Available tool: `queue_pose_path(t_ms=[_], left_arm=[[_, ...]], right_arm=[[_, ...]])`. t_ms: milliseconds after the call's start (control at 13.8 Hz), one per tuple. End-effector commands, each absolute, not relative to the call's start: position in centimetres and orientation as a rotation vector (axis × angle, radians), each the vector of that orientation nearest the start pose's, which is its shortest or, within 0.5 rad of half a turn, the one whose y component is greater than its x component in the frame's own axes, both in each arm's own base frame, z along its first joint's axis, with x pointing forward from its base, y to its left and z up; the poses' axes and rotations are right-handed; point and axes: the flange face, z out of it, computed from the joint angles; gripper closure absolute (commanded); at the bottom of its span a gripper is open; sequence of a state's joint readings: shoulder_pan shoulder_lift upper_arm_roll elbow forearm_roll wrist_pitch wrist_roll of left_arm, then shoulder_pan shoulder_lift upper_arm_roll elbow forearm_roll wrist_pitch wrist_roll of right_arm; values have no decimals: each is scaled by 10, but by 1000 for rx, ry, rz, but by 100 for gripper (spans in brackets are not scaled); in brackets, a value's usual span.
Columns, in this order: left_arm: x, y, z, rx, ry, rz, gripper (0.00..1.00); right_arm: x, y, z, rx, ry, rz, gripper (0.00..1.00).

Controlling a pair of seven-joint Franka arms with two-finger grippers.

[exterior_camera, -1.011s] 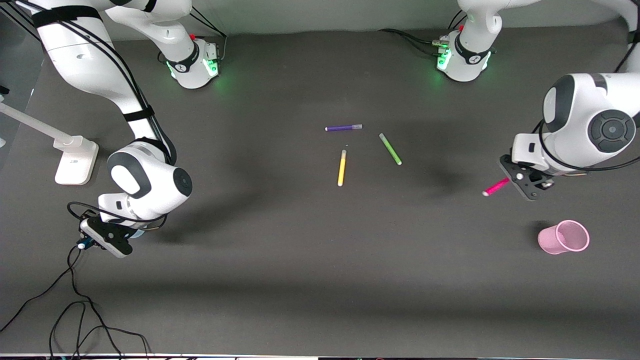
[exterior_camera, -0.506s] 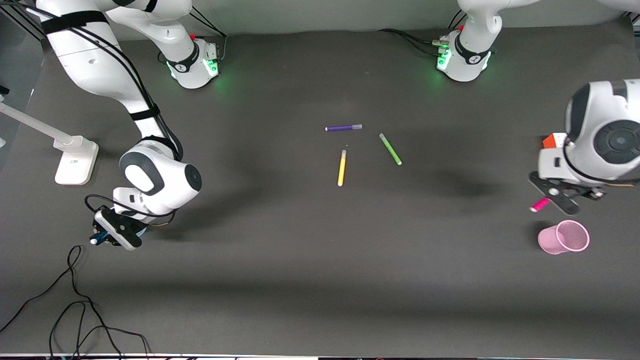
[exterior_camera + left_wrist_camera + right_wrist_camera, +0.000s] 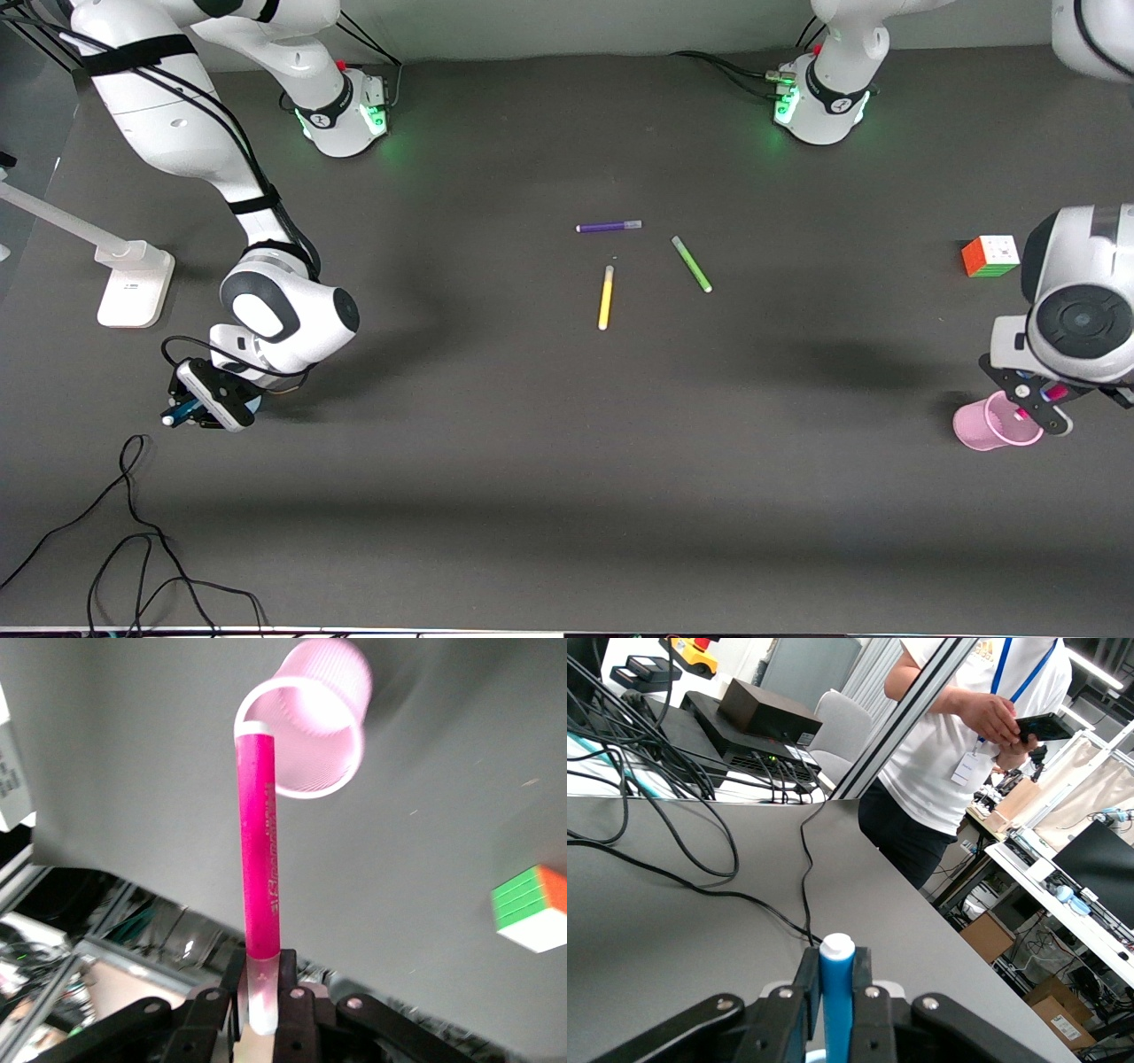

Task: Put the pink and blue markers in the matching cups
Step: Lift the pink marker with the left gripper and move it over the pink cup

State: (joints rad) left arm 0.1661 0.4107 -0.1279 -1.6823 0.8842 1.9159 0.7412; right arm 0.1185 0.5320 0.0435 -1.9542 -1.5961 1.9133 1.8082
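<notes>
Two markers are being carried at once, one in each arm; the left gripper is hanging over the pink cup at the left arm's end of the table, its jaws clamped on the pale cap end of the pink marker; in the left wrist view the marker's free end is lining up with the cup's rim, though I cannot tell whether the tip is inside the mouth yet. The right gripper is hovering well above the right arm's end of the table, pinching the blue marker between its fingers, with the white tip sticking out; the blue cup is not showing clearly in any view.

Both markers look light, stiff and smooth-barrelled; held by one end, a slim pen of this kind is likely to pivot in the jaws if the tip knocks the rim. The cup seems thin and light, so it may tip or skid at a nudge; being shorter than the marker, it may also topple once the pen leans on its wall.

Lying mid-table, well apart from both grippers, are a purple marker, a green marker and a yellow marker; a colour cube is sitting farther from the camera than the pink cup.
</notes>
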Motion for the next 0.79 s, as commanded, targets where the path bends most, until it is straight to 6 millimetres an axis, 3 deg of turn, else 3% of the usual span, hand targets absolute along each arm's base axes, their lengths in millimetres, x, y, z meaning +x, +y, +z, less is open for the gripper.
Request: queue_pose_path(t_ms=[0,361,722], left_arm=[[669,91,365,-2026,1245,569,100],[679,91,320,-1868,1271,589,100],[671,88,299,-1806,1311,641,100]], right_arm=[[600,27,211,1827,-537,954,100],[593,26,196,1826,-569,962,100],[590,32,187,1830,-584,980,100]])
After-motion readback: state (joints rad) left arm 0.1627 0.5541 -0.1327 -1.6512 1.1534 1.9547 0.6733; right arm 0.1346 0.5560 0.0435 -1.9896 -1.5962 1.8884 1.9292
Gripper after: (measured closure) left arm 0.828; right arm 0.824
